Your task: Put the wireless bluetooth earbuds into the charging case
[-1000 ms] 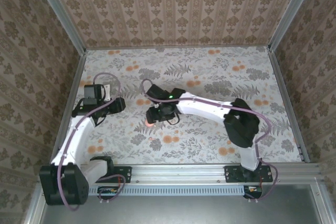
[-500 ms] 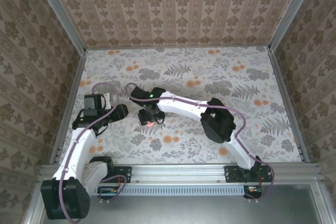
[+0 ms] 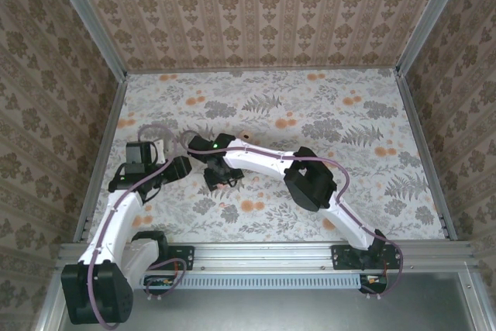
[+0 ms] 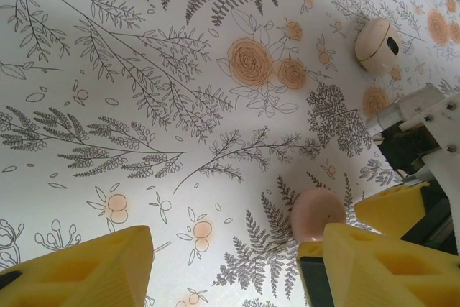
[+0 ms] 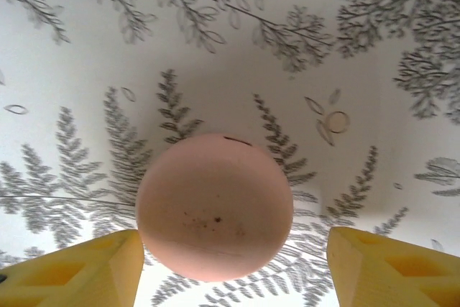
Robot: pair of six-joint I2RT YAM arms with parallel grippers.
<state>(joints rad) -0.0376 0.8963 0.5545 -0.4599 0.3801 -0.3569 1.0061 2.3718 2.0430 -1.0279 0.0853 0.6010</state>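
The charging case (image 5: 214, 205) is a closed pink round disc lying flat on the floral mat. My right gripper (image 5: 233, 278) is open above it, with one yellow finger on each side of the disc and not touching it. My left gripper (image 4: 230, 271) is open over bare mat, and the same pink case (image 4: 318, 215) lies just beyond its right finger (image 4: 388, 264). One cream-white earbud (image 4: 377, 43) with a dark spot lies farther off on the mat. In the top view the right gripper (image 3: 219, 176) covers the case and the left gripper (image 3: 167, 170) is close to its left.
The right gripper's yellow finger (image 4: 392, 210) and its white and black body (image 4: 424, 127) crowd the right side of the left wrist view. The mat (image 3: 310, 114) is walled in by patterned panels, with an aluminium rail (image 3: 271, 252) at the near edge.
The right arm has lowered its gripper over the pink case, which now hides it from above. The left arm has shifted only slightly.
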